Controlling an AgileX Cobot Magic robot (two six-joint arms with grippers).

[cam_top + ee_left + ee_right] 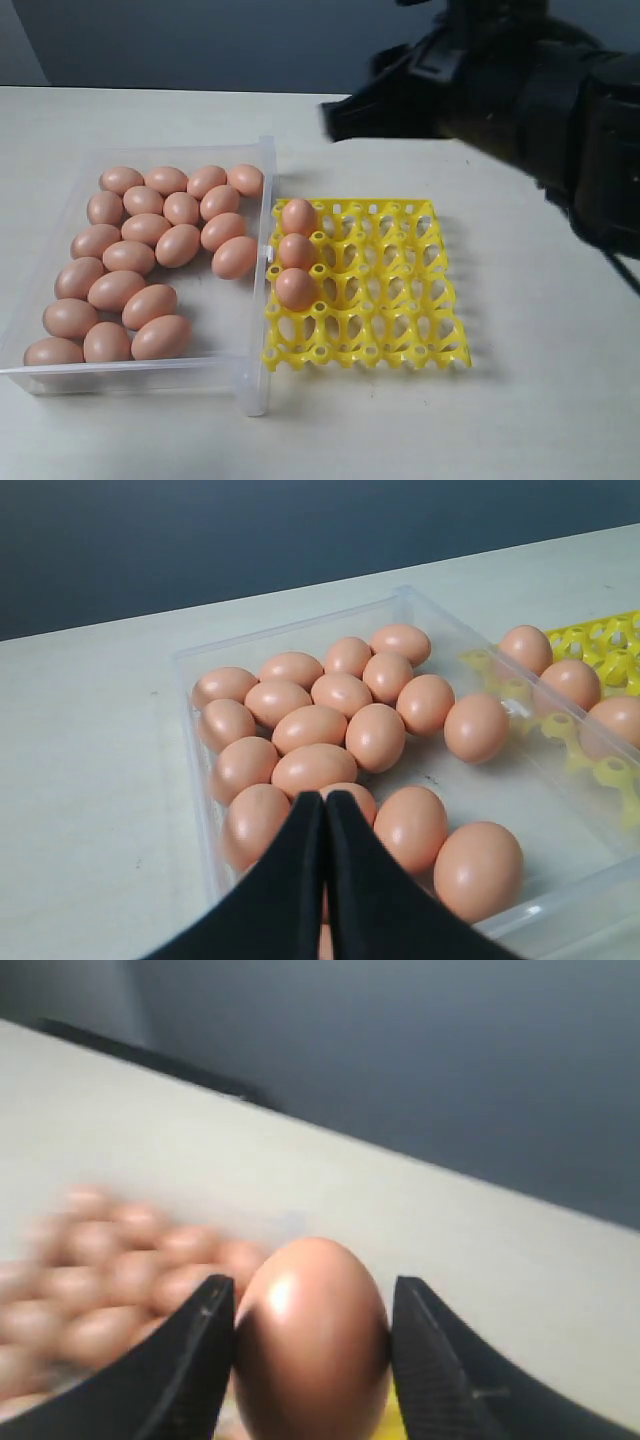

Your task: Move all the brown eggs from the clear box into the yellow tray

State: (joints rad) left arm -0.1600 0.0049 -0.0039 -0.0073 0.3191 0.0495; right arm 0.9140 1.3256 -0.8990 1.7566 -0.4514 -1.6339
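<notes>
My right gripper [312, 1290] is shut on one brown egg [312, 1355], which stands upright between the two black fingers. In the exterior view only the right arm's dark bulk [520, 90] shows, up behind the yellow tray [400, 300], and the held egg is hidden there. Three brown eggs [296, 250] sit in the tray's column nearest the clear box [262, 330]. Many more brown eggs [150, 228] lie loose in the box. My left gripper [325, 798] is shut and empty, hovering over the eggs [312, 768] at one end of the box [290, 625].
The box and tray sit side by side, touching, on a pale tabletop [520, 400]. A dark wall runs behind the table's far edge. Bare tabletop lies to the right of the tray and in front of both.
</notes>
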